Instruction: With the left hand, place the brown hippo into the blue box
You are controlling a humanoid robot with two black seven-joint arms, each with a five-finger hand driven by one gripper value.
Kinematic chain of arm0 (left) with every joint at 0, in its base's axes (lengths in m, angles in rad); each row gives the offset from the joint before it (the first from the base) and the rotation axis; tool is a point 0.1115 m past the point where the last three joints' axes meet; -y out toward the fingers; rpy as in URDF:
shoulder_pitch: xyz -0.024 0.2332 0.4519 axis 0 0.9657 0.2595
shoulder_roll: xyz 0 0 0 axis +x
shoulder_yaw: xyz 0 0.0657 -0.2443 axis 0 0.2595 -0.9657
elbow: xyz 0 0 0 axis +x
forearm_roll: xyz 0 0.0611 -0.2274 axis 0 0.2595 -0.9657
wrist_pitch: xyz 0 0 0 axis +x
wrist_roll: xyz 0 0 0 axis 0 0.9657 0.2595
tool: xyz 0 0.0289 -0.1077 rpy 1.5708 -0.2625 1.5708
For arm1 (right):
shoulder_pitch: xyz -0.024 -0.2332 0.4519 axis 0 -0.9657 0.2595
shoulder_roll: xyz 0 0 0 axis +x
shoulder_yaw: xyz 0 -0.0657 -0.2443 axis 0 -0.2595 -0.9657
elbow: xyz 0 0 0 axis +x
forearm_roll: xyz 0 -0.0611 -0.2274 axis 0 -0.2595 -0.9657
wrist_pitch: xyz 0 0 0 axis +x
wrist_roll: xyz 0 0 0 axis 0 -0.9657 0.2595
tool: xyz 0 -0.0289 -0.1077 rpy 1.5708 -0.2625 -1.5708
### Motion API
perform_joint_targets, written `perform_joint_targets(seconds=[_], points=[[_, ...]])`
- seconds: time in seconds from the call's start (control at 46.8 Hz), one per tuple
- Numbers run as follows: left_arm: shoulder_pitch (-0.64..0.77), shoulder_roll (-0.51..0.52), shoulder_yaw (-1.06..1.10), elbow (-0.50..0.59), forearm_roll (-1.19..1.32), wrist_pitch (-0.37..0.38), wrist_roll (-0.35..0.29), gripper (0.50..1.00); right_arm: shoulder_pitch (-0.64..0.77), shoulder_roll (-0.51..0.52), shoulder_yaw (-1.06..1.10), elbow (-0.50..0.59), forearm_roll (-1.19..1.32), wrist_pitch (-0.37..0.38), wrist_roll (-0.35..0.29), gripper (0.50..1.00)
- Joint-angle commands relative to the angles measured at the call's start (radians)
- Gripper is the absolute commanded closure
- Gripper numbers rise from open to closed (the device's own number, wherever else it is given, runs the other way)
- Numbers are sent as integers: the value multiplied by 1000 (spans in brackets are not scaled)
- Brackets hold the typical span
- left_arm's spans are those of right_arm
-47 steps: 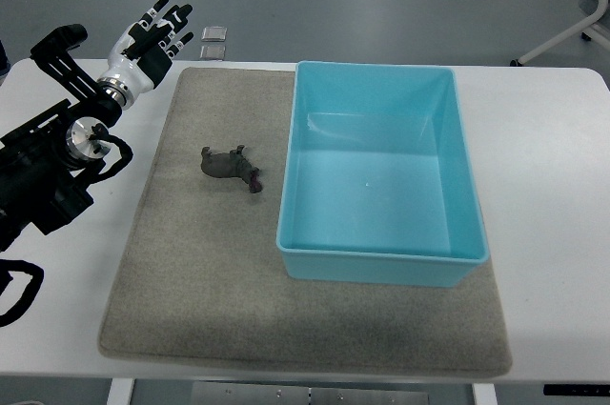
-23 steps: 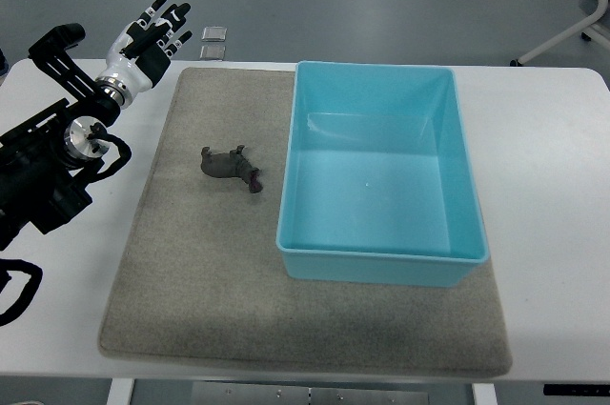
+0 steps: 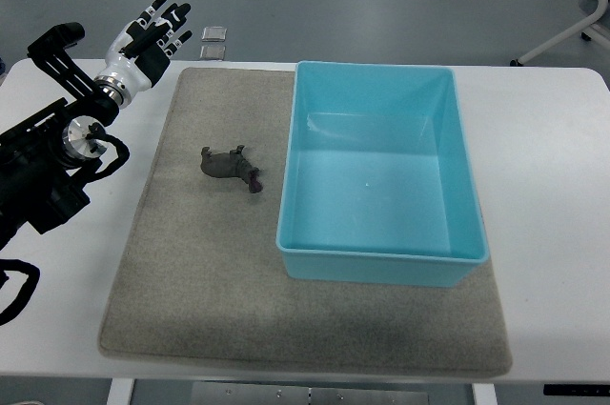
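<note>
A small dark brown hippo (image 3: pixel 231 167) lies on the grey mat (image 3: pixel 200 272), a little left of the blue box (image 3: pixel 381 251). The box is open-topped and holds nothing. My left hand (image 3: pixel 148 41) hovers over the table's far left corner, well up and left of the hippo, its white and black fingers spread and holding nothing. Its black arm (image 3: pixel 48 172) runs in from the left edge. The right arm does not show.
The white table (image 3: pixel 553 186) carries the mat and box. Two small square tiles (image 3: pixel 213 41) lie on the floor beyond the table's far edge. A chair base (image 3: pixel 581 5) stands at the top right.
The left hand and arm have drifted very slightly left and up. The hippo and box have not moved.
</note>
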Motion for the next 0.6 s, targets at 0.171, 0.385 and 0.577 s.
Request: perform_joint_targets(seconds=[0.171, 0.385, 0.577], points=[[-4, 8, 13, -1, 7, 3, 0, 501, 0, 0, 0, 0, 1, 0, 0, 564], [-17, 29, 20, -8, 88, 1, 0, 501, 0, 0, 0, 0, 1, 0, 0, 564], [-20, 55, 20, -50, 206, 3, 0, 501, 0, 0, 0, 0, 1, 0, 0, 564]])
